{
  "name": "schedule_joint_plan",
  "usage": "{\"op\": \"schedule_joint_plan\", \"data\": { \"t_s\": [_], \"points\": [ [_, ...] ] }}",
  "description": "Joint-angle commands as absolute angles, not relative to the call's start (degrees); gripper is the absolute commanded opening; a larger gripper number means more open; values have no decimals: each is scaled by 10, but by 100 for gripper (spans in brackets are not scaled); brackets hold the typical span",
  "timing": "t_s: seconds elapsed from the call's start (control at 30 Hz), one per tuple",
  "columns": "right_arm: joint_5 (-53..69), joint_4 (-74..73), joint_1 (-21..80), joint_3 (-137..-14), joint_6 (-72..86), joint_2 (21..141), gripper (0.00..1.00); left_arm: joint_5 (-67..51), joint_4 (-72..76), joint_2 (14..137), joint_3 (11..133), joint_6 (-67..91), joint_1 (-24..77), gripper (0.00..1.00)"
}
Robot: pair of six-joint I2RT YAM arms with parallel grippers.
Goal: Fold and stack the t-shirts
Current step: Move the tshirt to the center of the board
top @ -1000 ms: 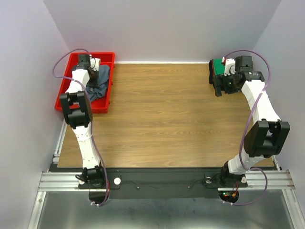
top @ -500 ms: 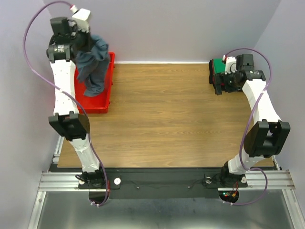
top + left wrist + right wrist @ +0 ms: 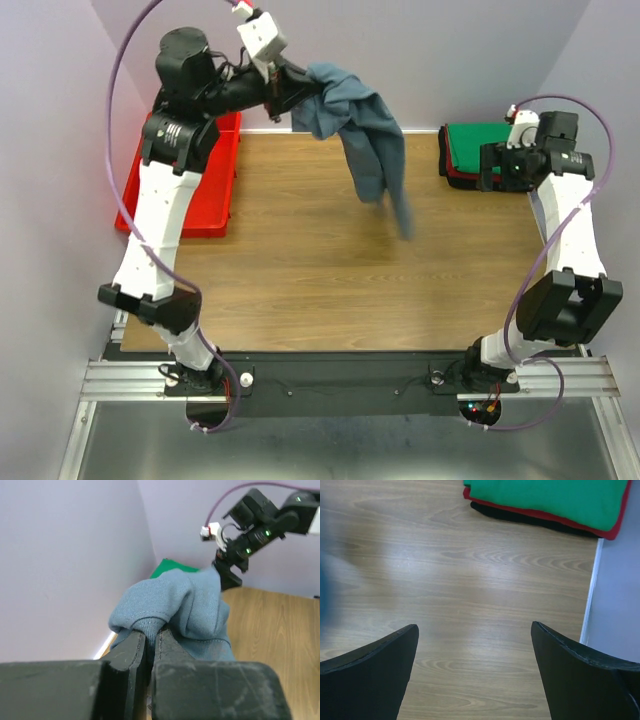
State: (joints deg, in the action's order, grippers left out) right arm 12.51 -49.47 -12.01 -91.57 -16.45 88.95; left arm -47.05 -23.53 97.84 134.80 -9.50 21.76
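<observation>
Slate blue-grey t-shirt (image 3: 365, 140) hangs bunched in the air above the far middle of the wooden counter (image 3: 300, 270), its loose end trailing down and to the right, blurred. The left claw (image 3: 296, 100) is clenched on a gathered fold of it, and the wrist view shows the fingers (image 3: 131, 647) pinching the hem. The right claw (image 3: 474, 627) is released, its fingers spread wide over bare counter just beside the folded stack (image 3: 465, 150) at the far right corner: green t-shirt (image 3: 545, 500) on top, red and black under it. A red tray (image 3: 215, 190) sits far left.
</observation>
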Motion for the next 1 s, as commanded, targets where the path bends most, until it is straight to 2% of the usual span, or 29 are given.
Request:
{"op": "schedule_joint_plan", "data": {
  "t_s": [0.0, 0.03, 0.07, 0.1, 0.13, 0.17, 0.2, 0.23, 0.3, 0.43, 0.57, 0.67, 0.97],
  "points": [
    [171, -483, -147, -916, -170, 834, 100, -558, -215, 897, 1239, -189, 207, 3],
    [177, -482, -149, -902, -184, 828, 100, -549, -284, 874, 1154, -294, 207, 9],
    [183, -483, -149, -891, -193, 821, 100, -530, -311, 862, 1104, -333, 208, 14],
    [190, -484, -149, -882, -213, 803, 100, -461, -331, 843, 1052, -357, 207, 23],
    [195, -485, -149, -856, -224, 796, 100, -424, -341, 837, 946, -423, 207, 25],
    [199, -488, -149, -844, -237, 788, 100, -385, -341, 831, 894, -442, 207, 31],
    [202, -495, -149, -832, -264, 776, 100, -314, -334, 828, 847, -456, 198, 68],
    [201, -499, -149, -811, -274, 773, 100, -299, -327, 825, 773, -481, 182, 85],
    [212, -519, -149, -798, -297, 773, 100, -333, -332, 825, 733, -495, 107, 89],
    [210, -593, -149, -746, -374, 773, 98, -383, -432, 844, 733, -547, 54, 90],
    [197, -617, -149, -712, -394, 774, 93, -392, -438, 837, 711, -548, 61, 88],
    [177, -620, -149, -672, -394, 779, 86, -389, -435, 860, 705, -535, 78, 79],
    [149, -597, -149, -595, -376, 852, 73, -369, -316, 934, 696, -415, 158, 78]
  ]
}}
